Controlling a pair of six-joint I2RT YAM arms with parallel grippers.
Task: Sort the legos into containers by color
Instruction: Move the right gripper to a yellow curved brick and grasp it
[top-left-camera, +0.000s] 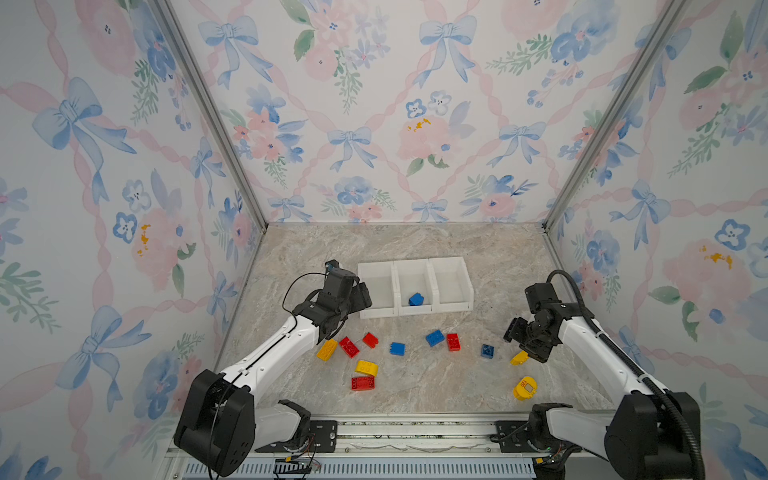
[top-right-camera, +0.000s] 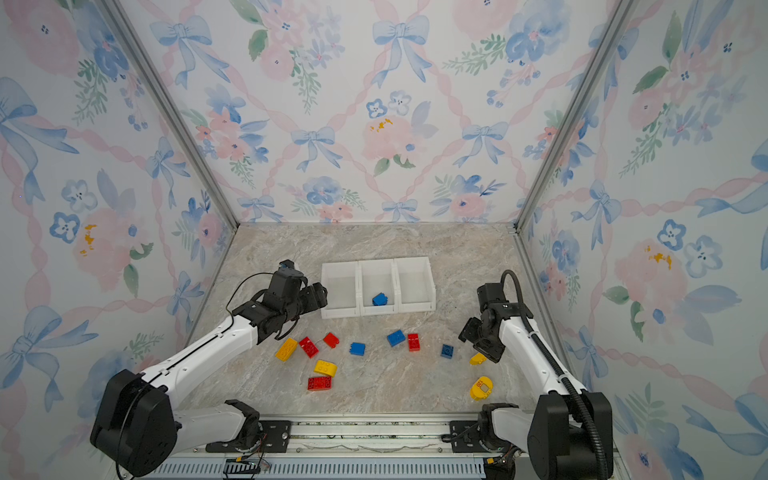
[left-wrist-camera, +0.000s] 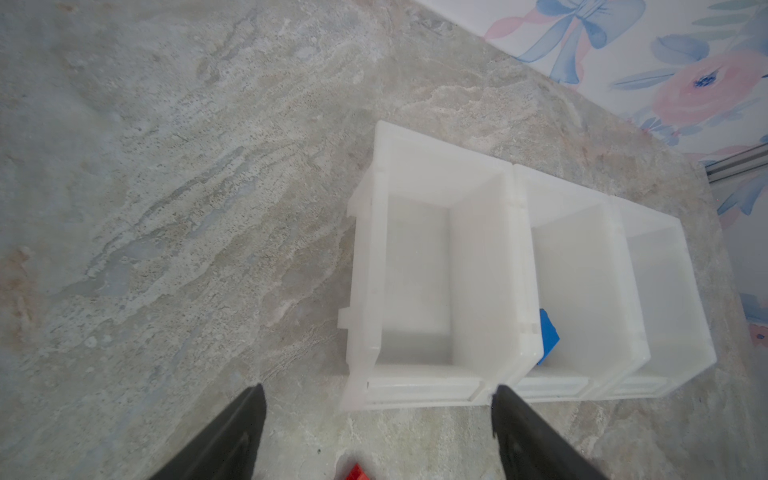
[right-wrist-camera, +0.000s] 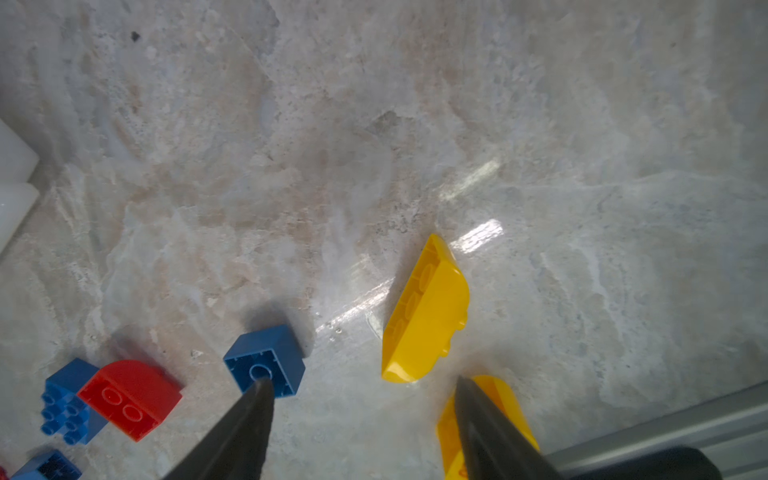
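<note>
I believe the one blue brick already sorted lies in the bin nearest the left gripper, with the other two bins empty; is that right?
Not quite: the blue brick lies in the middle bin, not the end bin nearest the left gripper. Both top views show it. That end bin and the third bin are the empty two.

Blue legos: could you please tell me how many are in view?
4. One blue lego is in the middle bin; three lie on the table in front: left, middle, right. The left arm may hide more.
</note>
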